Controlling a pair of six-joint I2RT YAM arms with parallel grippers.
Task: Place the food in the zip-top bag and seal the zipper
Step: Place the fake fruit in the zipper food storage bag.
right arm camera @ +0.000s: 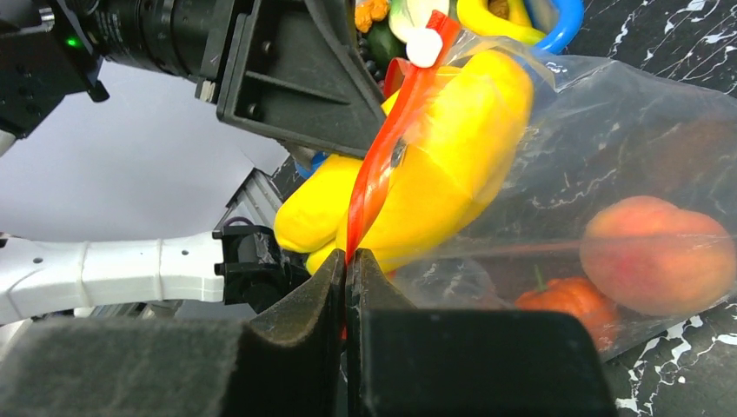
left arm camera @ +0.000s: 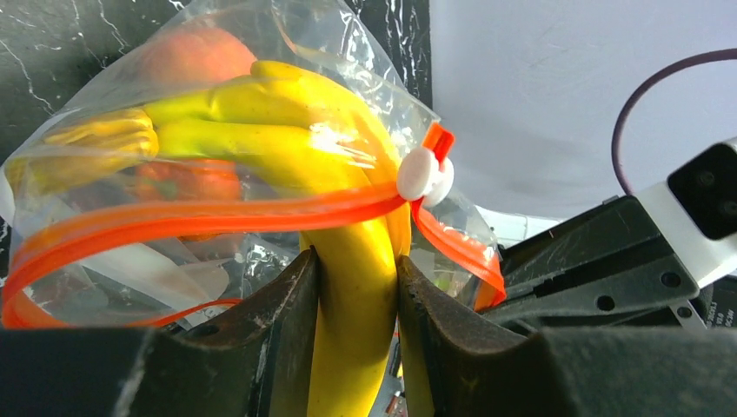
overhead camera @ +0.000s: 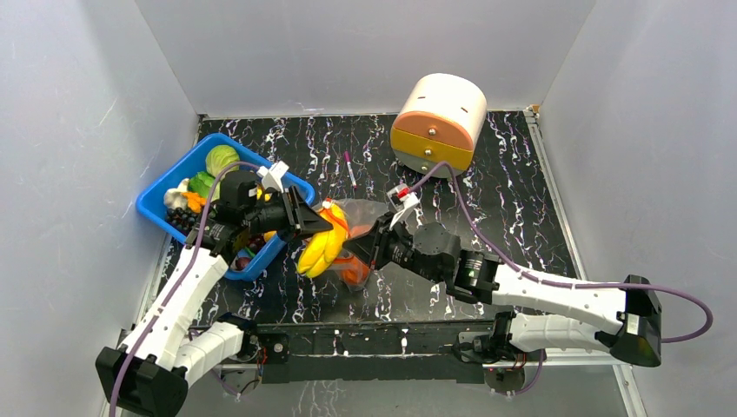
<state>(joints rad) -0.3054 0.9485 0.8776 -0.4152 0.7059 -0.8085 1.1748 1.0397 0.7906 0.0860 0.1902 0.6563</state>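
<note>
My left gripper [left arm camera: 356, 261] is shut on the yellow bananas [left arm camera: 348, 287], whose far end pokes through the open mouth of the clear zip-top bag [left arm camera: 104, 104]. The bananas [overhead camera: 320, 249] hang at the table's middle in the top view. My right gripper [right arm camera: 347, 258] is shut on the bag's red-orange zipper strip [right arm camera: 382, 156] and holds the mouth up. A white slider [left arm camera: 423, 174] sits on the zipper. Inside the bag lie a peach-coloured fruit [right arm camera: 656, 252] and a red-orange fruit [right arm camera: 565, 304]. The left gripper [overhead camera: 304, 221] and right gripper [overhead camera: 369, 246] flank the bag [overhead camera: 369, 217].
A blue bin [overhead camera: 161, 195] at the left holds a green cabbage [overhead camera: 222, 159], dark grapes [overhead camera: 182, 219] and other toy food. A cream and orange drawer box [overhead camera: 439, 122] stands at the back. A thin pink pen [overhead camera: 349, 169] lies near the middle back.
</note>
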